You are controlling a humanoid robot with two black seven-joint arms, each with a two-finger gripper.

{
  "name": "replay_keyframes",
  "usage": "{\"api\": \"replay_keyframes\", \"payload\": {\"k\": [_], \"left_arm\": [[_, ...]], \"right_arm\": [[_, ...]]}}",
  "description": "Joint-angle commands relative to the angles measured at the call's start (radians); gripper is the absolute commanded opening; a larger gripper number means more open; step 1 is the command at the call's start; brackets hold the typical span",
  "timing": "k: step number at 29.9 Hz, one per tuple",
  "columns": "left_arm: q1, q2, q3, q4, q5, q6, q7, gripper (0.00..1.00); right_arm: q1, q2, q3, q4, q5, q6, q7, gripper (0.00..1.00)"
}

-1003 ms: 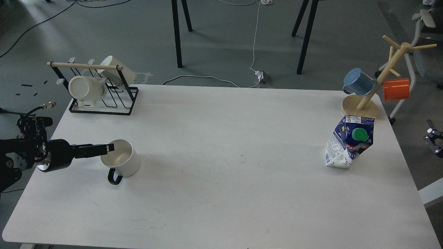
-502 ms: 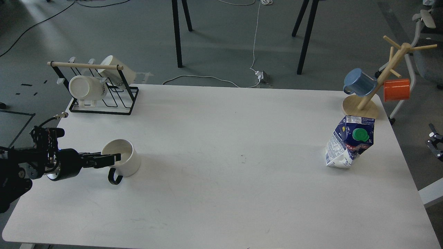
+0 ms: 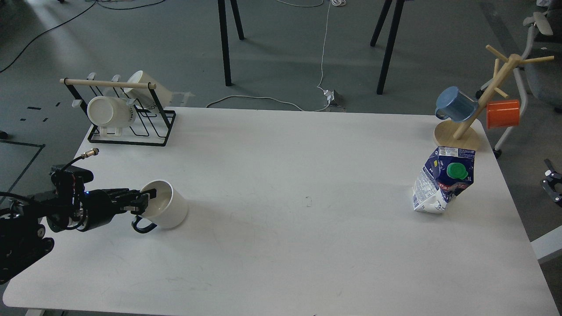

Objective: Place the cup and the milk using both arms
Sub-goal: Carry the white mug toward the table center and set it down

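A white cup [image 3: 170, 207] with a black handle [image 3: 142, 226] is at the left of the white table [image 3: 290, 245]. It is tilted, with its mouth turned left toward my arm. My left gripper [image 3: 146, 198] is shut on the cup's near rim, one finger inside the mouth. The blue and white milk carton [image 3: 442, 181] with a green cap stands dented and leaning at the right of the table, untouched. A small dark part at the right edge, off the table, looks like my right gripper [image 3: 552, 185]; its fingers cannot be told apart.
A black wire rack [image 3: 131, 127] with a wooden bar holds two white cups at the back left corner. A wooden mug tree [image 3: 465, 129] with a blue cup [image 3: 456, 104] and an orange cup [image 3: 503, 113] stands at the back right corner.
My left gripper has moved right and down and closed on the cup's rim. The cup has shifted right and tipped from upright to tilted. The part at the right edge has dropped slightly.
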Motion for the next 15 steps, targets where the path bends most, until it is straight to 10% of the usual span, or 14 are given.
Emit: {"api": "replay_keyframes", "payload": {"k": [1, 8, 15], "left_arm": [[-0.005, 0.010, -0.002, -0.012, 0.001, -0.001, 0.000, 0.00], [-0.012, 0.028, -0.081, -0.278, -0.048, -0.090, 0.000, 0.00], [-0.019, -0.097, -0.082, -0.283, -0.115, -0.121, 0.000, 0.00]], "right_arm": [[-0.002, 0.000, 0.000, 0.000, 0.000, 0.000, 0.005, 0.95], [-0.003, 0.000, 0.000, 0.000, 0.000, 0.000, 0.005, 0.95], [-0.003, 0.003, -0.002, 0.000, 0.000, 0.000, 0.005, 0.95]]}}
